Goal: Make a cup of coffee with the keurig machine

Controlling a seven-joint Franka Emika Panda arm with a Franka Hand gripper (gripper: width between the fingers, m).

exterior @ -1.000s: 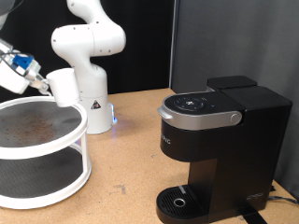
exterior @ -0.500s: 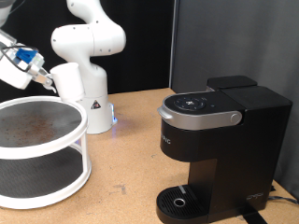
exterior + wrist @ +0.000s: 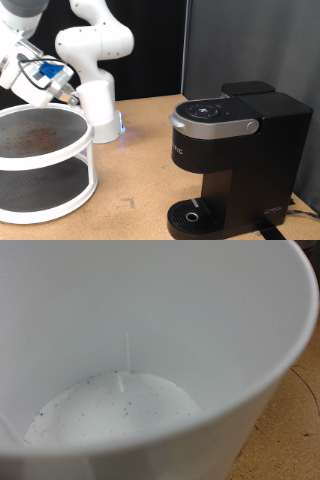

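Moved since earlier: cup (image 3: 96, 110) carried toward exterior view's right, off the white tiered stand (image 3: 60, 175).
Gripper (image 3: 70, 97): clamped on cup handle.
Keurig machine (image 3: 235, 160): well apart, toward exterior view's right, lid shut.
Cup interior (image 3: 120, 410): empty, speckled.

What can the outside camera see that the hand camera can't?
Only the exterior view shows the keurig machine, the white two-tier stand, the end effector and the cup's outside. Only the wrist view shows the inside of the cup, with dark specks on its bottom. Both show the white cup and the wooden table.
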